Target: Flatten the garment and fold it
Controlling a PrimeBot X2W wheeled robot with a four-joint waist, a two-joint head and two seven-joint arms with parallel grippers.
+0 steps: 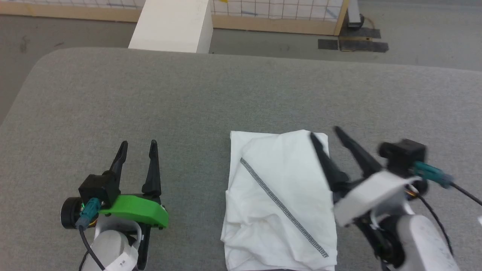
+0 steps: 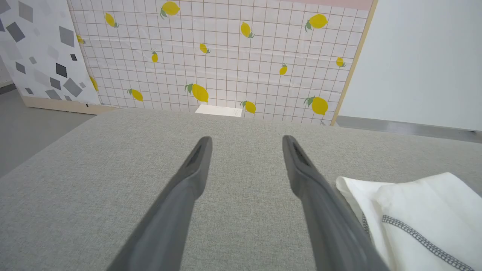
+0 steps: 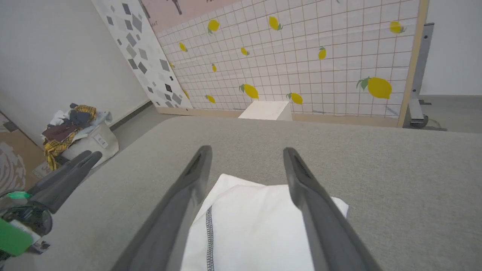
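**Fold near complete, both tools empty**

Head view: the garment lay on the grey worktop as a compact, roughly rectangular packet, close to the near edge and right of centre. A grey zigzag seam ran diagonally across its top layer. The near-left corner was rumpled and the layers there did not line up. The left tool rested well to the left, jaws apart, nothing between them. The right tool stood over the packet's far-right corner, jaws spread and empty; contact with the cloth could not be judged.

Left wrist view: fingers wide over bare worktop, garment just beside them on the right.

Right wrist view: open fingers straddled the packet's far end, gripping nothing.

Judgement: flattening and the main folds looked done. Only tidying the rumpled corner seemed left.
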